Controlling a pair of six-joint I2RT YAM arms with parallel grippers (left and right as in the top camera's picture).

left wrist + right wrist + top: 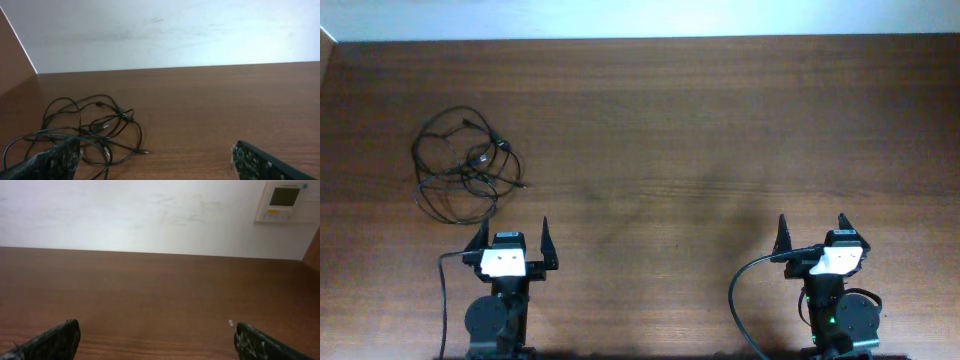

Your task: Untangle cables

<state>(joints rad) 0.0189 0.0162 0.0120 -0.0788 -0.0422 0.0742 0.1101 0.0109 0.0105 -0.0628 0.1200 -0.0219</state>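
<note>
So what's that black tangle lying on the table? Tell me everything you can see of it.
The cables are thin black flexible cords with small plugs at some ends. They lie slack in overlapping loops, bunched near the middle, flat on the left part of the wooden table. Only the table plainly touches them; the open left gripper hovers well above the table, short of the nearest loop.

Left end effector (513, 230) and right end effector (812, 224): black pointed fingers (55, 161), pads speckled grey, a white block (503, 262) behind each. Thick black cable (444, 290) off each arm. Green light (832, 322) on the right base.
</note>
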